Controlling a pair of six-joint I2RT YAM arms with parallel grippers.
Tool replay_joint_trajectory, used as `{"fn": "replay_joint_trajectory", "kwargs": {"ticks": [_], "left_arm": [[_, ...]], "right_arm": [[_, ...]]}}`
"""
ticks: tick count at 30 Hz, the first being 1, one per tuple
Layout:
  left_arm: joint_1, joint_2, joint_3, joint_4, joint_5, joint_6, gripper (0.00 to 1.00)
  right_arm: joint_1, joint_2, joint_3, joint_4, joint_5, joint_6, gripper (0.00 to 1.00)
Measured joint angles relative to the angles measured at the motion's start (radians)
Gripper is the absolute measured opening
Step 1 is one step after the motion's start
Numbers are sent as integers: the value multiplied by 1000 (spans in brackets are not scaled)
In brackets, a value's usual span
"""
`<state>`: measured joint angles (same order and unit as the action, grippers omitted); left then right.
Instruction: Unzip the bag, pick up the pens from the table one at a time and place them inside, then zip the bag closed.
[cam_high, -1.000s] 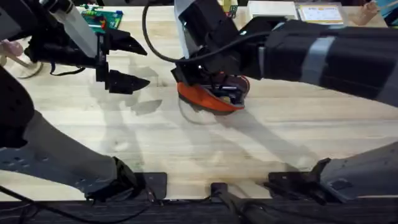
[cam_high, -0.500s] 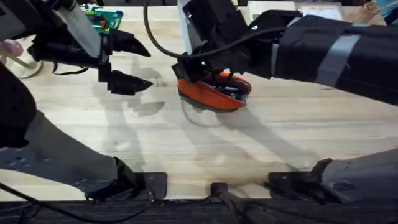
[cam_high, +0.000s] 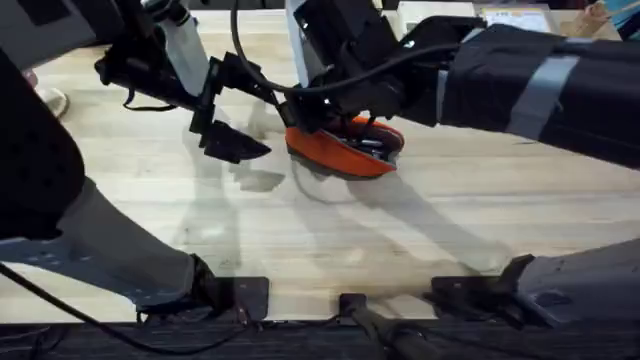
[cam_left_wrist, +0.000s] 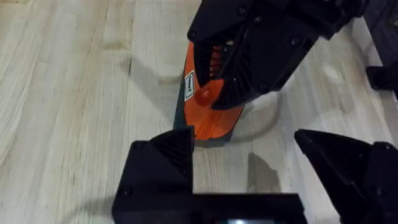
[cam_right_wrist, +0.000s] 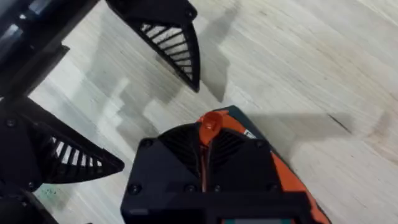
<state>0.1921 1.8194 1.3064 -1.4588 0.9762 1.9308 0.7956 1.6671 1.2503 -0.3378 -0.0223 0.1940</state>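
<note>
My right tool (cam_right_wrist: 205, 155) sits pinched on the orange zipper pull at the near-left end of the bag (cam_high: 345, 150), while my left tool (cam_high: 232, 115) hangs spread wide and empty just beside that same end, so I judge the closing zip is in hand, dark pens seemingly already inside. Next I need the left tool to clamp the bag's end as an anchor while the right draws the pull along. The bag lies mid-desk (cam_high: 300, 240), long axis running left to right, slightly slanted.
</note>
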Motion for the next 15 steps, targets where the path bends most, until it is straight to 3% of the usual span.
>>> {"fn": "replay_joint_trajectory", "kwargs": {"ticks": [6,7,15], "left_arm": [[0,0,-35,49,1,0,993],[0,0,-84,99,20,0,993],[0,0,-165,208,81,-21,994]], "right_arm": [[0,0,0,0,0,0,31],[0,0,0,0,0,0,31],[0,0,0,0,0,0,31]]}}
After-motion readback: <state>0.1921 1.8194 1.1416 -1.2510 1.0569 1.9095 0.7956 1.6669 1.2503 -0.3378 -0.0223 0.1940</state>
